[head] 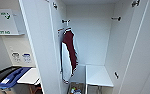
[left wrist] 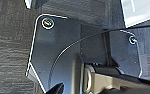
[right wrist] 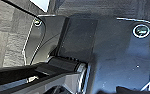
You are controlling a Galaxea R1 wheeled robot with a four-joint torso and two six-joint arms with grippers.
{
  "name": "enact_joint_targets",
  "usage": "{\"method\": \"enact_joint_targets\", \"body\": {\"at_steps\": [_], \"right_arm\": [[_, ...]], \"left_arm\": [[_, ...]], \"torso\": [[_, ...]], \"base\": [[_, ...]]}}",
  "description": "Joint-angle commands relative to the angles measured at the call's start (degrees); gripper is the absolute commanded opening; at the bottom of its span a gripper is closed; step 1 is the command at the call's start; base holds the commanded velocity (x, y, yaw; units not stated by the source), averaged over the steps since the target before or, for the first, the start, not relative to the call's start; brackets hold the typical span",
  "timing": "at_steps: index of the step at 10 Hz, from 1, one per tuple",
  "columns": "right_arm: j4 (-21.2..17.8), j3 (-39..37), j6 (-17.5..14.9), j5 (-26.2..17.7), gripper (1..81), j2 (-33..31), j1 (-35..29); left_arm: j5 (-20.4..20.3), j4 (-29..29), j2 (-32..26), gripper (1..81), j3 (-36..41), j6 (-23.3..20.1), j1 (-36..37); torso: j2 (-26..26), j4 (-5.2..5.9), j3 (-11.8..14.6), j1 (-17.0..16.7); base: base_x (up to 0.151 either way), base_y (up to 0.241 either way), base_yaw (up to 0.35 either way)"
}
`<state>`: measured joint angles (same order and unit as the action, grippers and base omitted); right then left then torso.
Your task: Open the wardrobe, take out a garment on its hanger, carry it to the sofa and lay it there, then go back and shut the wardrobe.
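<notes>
Head view: the wardrobe [head: 91, 37] stands open, both doors swung outward. Inside, a dark red and white garment [head: 69, 56] hangs at the left end, beside the left door [head: 43, 47]. A white shelf [head: 97, 75] occupies the lower right of the interior. A first-aid cabinet [head: 3, 22] is mounted on the wall to the left. Wrist views: dark carpet floor [left wrist: 8, 50] lies beneath each arm. Tool state: open and empty for both arms.

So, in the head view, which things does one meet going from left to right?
White wall-mounted first-aid box → blue bin with black rim → open white left wardrobe door → dark red and white hanging garment → white shelf inside the wardrobe → open white right wardrobe door.
</notes>
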<state>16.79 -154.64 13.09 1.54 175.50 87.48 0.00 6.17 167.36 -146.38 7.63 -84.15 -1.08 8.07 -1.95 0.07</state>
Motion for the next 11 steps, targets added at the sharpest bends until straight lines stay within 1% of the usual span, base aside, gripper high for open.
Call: {"method": "enact_joint_targets", "body": {"at_steps": [1,2,3,5,6,7,8,9,10,11], "right_arm": [[0.5,5.9,0.0,0.6,81.1,-4.9,-1.8],[0.4,8.6,0.2,1.5,81.1,-7.7,-1.8],[0.4,10.9,0.4,1.6,81.1,-10.2,-1.9],[0.3,13.6,0.7,1.7,81.1,-14.9,-2.3],[0.3,13.2,0.7,2.3,81.1,-16.3,-2.3],[-0.2,12.1,1.1,4.8,81.1,-18.6,-2.9],[-1.4,10.9,1.8,6.0,81.1,-20.4,-3.5],[-2.7,10.1,2.0,7.3,81.1,-22.4,-4.1],[-4.0,9.3,2.0,8.9,81.1,-24.3,-5.1],[-4.7,8.5,2.5,9.7,81.1,-26.3,-6.5]], "left_arm": [[2.8,-0.4,-3.0,81.1,0.8,0.0,3.1],[2.2,-0.1,-4.4,81.1,1.2,0.0,3.2],[0.6,-0.2,-5.5,81.1,1.7,0.0,3.1],[-0.3,-0.5,-9.5,81.1,5.6,0.0,3.1],[-1.9,-0.9,-11.3,81.1,6.4,0.2,3.1],[-6.0,-2.0,-14.2,81.1,6.5,1.0,3.1],[-7.8,-4.0,-16.4,81.1,6.5,1.2,3.5],[-8.5,-6.3,-18.9,81.1,7.0,1.2,4.5],[-8.8,-7.1,-21.5,81.1,8.7,1.2,5.6],[-10.1,-7.9,-24.9,81.1,11.6,1.7,6.5]], "torso": [[0.0,0.00,0.0,0.0],[0.0,0.00,0.0,0.0],[0.0,0.00,0.0,0.0],[0.0,0.00,0.0,0.0],[0.0,0.00,0.0,0.0],[0.0,0.00,0.0,0.0],[0.0,0.00,0.0,0.0],[0.0,0.00,0.0,0.0],[0.0,0.00,0.0,0.0],[0.0,0.00,0.0,0.0]], "base": [[0.000,0.000,0.000],[0.000,0.000,0.000],[0.000,0.000,0.000],[0.000,0.000,0.000],[0.000,0.000,0.000],[0.000,0.000,0.000],[0.000,0.000,0.000],[0.000,0.000,0.000],[0.000,0.000,0.000],[0.000,0.000,0.000]]}}
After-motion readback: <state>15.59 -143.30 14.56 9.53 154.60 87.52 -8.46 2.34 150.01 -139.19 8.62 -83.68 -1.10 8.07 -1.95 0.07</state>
